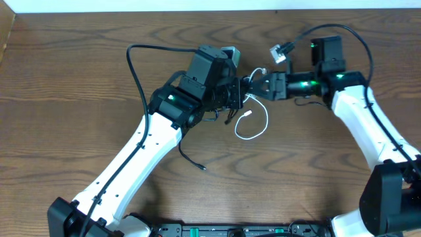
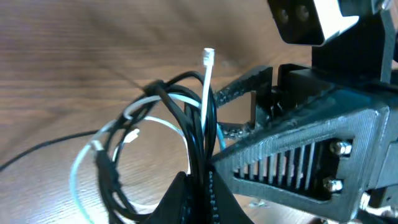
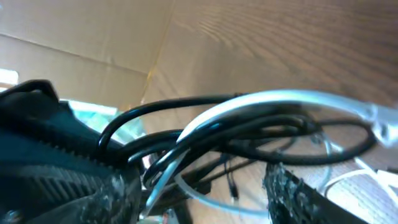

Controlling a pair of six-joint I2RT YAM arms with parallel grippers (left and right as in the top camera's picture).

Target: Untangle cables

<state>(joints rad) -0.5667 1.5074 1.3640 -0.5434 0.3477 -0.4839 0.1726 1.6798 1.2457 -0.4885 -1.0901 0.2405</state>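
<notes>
Two cables, one black cable [image 2: 198, 134], one white cable [image 2: 206, 93], left hand [image 2: 199, 186] clenched on both, right hand [image 1: 258, 84] seemingly parted

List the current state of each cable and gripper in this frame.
Black cable: tangled with the white one, pinched in the left gripper.
White cable: partly hanging in a loop, partly bunched with the black one.
Left gripper: shut on both cables.
Right gripper: jaws apart around the bundle; grip unclear.
</notes>
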